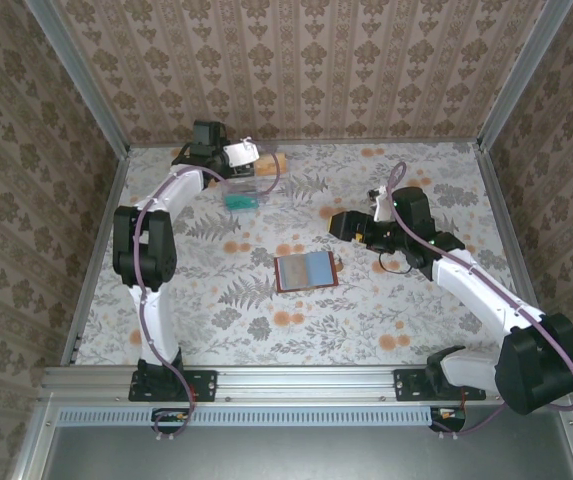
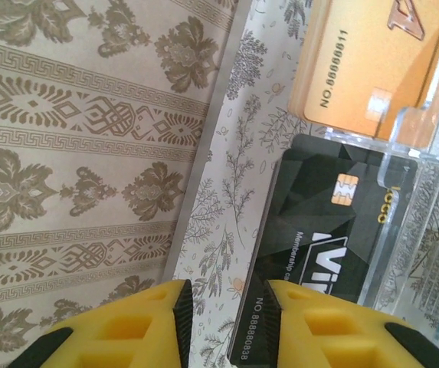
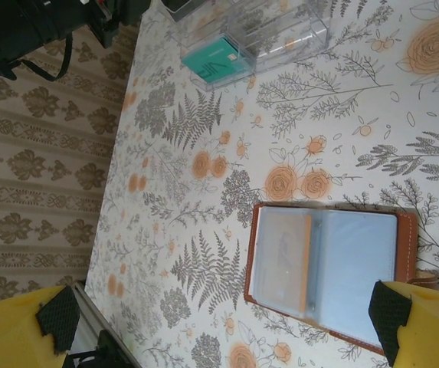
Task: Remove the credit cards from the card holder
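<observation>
While the holder (image 1: 306,270) lies open and flat at the middle of the bench (image 1: 416,310), its reddish-brown leather rim frames two grey-blue pockets, one edged in orange. Its long axis runs left to right in the top view, slightly tilted, with the fold running near to far. Far left, a clear tray (image 1: 256,172) holds the teal card (image 1: 239,200) and the black card (image 2: 319,253), with the orange card (image 2: 365,61) in it too. The left fingers (image 2: 185,307) hang over the tray, narrowly parted and empty. The right fingers (image 1: 338,222) are spread wide, empty, just beyond the holder's right end.
</observation>
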Action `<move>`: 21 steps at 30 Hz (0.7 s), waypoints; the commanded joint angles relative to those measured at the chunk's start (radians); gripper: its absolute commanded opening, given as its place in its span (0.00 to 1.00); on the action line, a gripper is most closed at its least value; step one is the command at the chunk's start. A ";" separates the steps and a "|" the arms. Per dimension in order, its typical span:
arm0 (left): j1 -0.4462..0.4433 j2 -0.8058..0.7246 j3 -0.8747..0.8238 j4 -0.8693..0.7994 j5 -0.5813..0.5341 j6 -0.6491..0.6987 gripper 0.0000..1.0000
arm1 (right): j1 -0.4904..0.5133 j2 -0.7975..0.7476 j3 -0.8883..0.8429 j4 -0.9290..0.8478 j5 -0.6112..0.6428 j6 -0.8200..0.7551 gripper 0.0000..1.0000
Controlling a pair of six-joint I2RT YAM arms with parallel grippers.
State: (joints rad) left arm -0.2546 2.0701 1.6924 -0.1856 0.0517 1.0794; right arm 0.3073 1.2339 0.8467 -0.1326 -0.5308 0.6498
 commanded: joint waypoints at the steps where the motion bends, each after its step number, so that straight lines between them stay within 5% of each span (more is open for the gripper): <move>1: -0.004 -0.029 0.027 0.038 0.011 -0.133 0.33 | -0.005 0.012 0.040 0.000 -0.014 -0.011 1.00; 3: -0.003 -0.066 0.007 0.075 0.018 -0.212 0.43 | -0.005 0.013 0.045 -0.014 -0.007 -0.018 1.00; 5: -0.003 -0.114 -0.035 0.140 0.008 -0.313 0.68 | -0.004 0.012 0.051 -0.027 0.000 -0.027 1.00; 6: -0.003 -0.140 -0.058 0.161 0.012 -0.354 0.93 | -0.005 0.013 0.057 -0.035 0.003 -0.033 1.00; 7: -0.003 -0.169 -0.086 0.199 0.016 -0.390 1.00 | -0.002 0.013 0.063 -0.045 0.005 -0.039 1.00; 18: 0.008 -0.401 -0.224 0.218 -0.125 -0.810 1.00 | 0.046 0.041 0.112 -0.088 0.038 -0.068 1.00; 21: 0.033 -0.450 -0.212 0.104 -0.164 -0.953 1.00 | 0.072 0.051 0.122 -0.085 0.058 -0.068 1.00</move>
State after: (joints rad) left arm -0.2481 1.6611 1.4868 0.0013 -0.0475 0.3336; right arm 0.3580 1.2732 0.9340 -0.1917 -0.5056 0.6003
